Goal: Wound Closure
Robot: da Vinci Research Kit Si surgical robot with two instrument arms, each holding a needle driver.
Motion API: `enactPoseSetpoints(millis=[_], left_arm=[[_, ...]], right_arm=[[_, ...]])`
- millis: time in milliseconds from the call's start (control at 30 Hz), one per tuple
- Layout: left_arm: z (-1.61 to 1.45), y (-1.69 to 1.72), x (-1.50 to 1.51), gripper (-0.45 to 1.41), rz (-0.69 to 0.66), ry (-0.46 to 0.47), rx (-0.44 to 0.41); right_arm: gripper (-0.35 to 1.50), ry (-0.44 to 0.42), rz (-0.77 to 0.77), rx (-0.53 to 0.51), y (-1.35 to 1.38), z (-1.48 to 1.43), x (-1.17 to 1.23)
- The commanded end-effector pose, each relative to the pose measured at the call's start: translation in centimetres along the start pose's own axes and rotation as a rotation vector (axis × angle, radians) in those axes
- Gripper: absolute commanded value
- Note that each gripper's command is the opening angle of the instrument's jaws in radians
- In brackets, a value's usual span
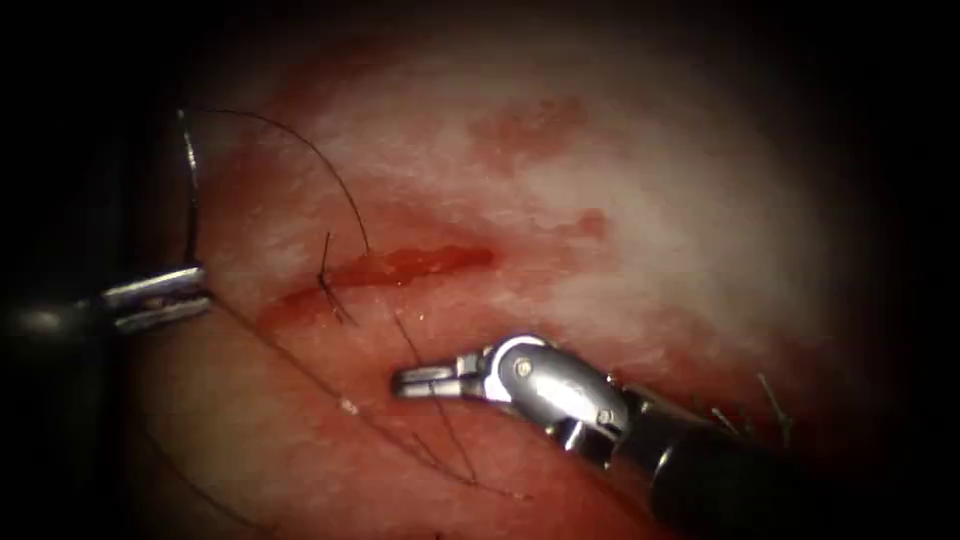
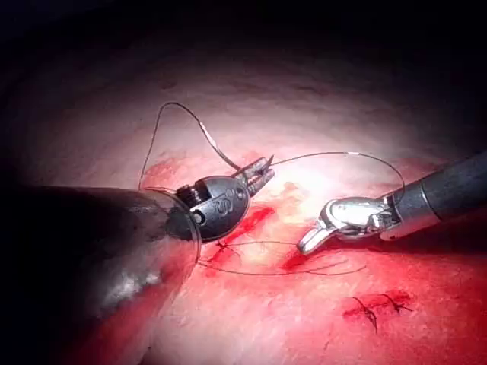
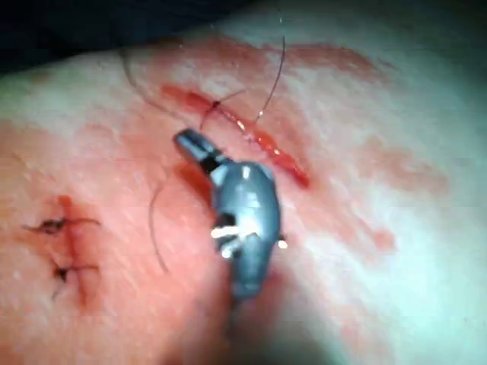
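Tissue (image 1: 620, 200) lies under both my tools, its cut (image 1: 400, 268) wet with red fluid (image 1: 440, 260) and already crossed near its left end by one stitch (image 1: 326, 281) with short ends standing up. I hold the needle (image 1: 189, 190) clear of the tissue, out past the left end of the cut near the tissue's left edge. That keeps its point away from the surface and lets the thread (image 1: 335, 175) arc freely from it back to the cut. My left tool (image 1: 190, 290) has its fingers clamped together on the needle near one end of its curve, and the rest rises above them. My right tool (image 1: 410, 382) sits just in front of the cut, about level with its middle and low over the tissue, where a strand of the thread runs down from the cut. Its fingers are together, and the strand crosses right at them. I judge they pinch it, though the grip itself is too fine to see. Older stitches (image 2: 373, 308) sit well apart, toward the tissue's right edge.
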Motion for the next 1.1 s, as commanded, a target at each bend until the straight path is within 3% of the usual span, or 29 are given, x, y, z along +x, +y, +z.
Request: enactPoseSetpoints(millis=[33,267,467,600,633,833,1100], left_arm=[[0.07,0.01,-0.04,-0.45,0.001,0.001,0.000],[0.07,0.01,-0.04,-0.45,0.001,0.000,0.001],[0.09,0.01,-0.06,-0.45,-0.004,0.000,0.001],[0.09,0.01,-0.06,-0.45,-0.004,0.000,0.001],[0.09,0.01,-0.06,-0.45,-0.004,0.000,0.001],[0.07,0.00,-0.07,-0.45,-0.004,-0.001,0.001],[0.08,0.00,-0.07,-0.45,-0.004,-0.001,0.001]], right_arm=[[-0.35,0.004,-0.005,0.014,-0.11,0.08,0.03],[-0.35,-0.024,-0.022,0.085,-0.61,-0.03,0.24],[-0.35,-0.002,-0.009,0.079,-0.59,-0.10,0.31],[0.84,0.064,0.006,0.019,-0.30,-0.14,0.30],[1.03,0.074,-0.014,-0.017,-0.13,-0.15,0.28],[1.13,0.060,-0.079,-0.095,0.45,-0.06,-0.01],[1.13,0.040,-0.104,-0.119,0.69,0.36,-0.43]])
